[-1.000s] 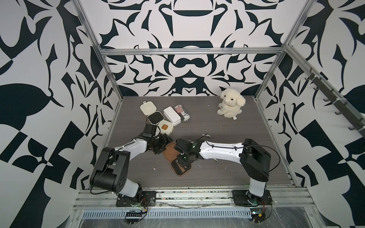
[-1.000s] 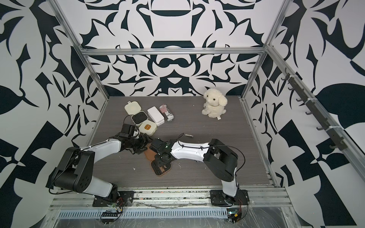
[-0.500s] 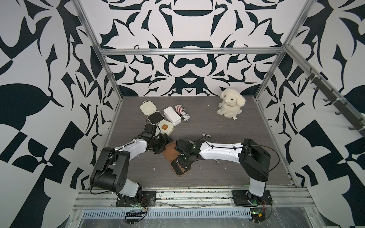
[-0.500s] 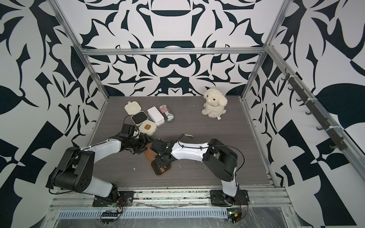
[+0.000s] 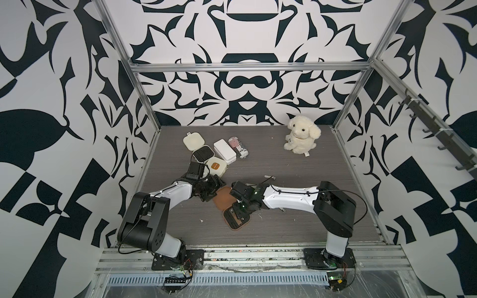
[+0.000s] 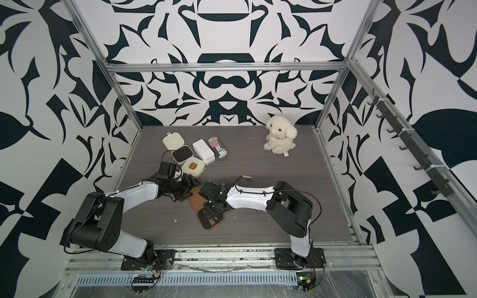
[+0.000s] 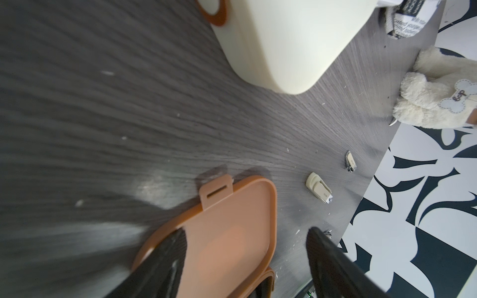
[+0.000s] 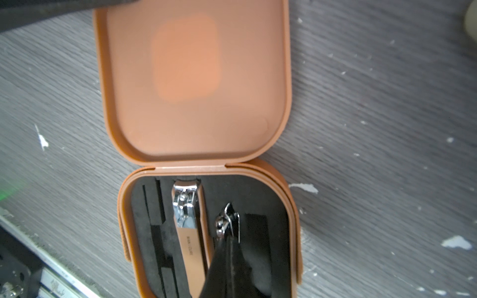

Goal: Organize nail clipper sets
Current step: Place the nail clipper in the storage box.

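The right gripper (image 8: 229,241) hangs over the black slotted base of the open tan case (image 8: 196,85), jaws pressed together. A small clipper (image 8: 227,219) juts out past their tips, its tail seemingly pinched between them, though the contact itself is hidden in the wrist view. Just beside the gripper, a larger clipper (image 8: 188,227) lies seated in its slot. Beyond the tips, across the hinge, the case's lid lies flat on the bench (image 5: 296,170).

The left gripper (image 7: 245,245) reaches toward that same lid from the opposite side, jaws apart. One finger (image 7: 165,260) overlaps the lid's edge; the other stands clear of it over bare bench. Ahead of this gripper, past the lid's latch tab, sits a closed cream case (image 7: 284,38). Two loose clippers lie off to the side of the clear finger, one (image 7: 318,191) near and one (image 7: 350,161) farther.

In a top view, the two grippers nearly face each other across the tan case. An open cream case (image 5: 197,147) lies beyond the left gripper and past the closed one. A white box (image 5: 224,151) and a striped can (image 5: 238,147) sit beside those cases. A plush dog (image 5: 300,138) is well apart from both grippers.
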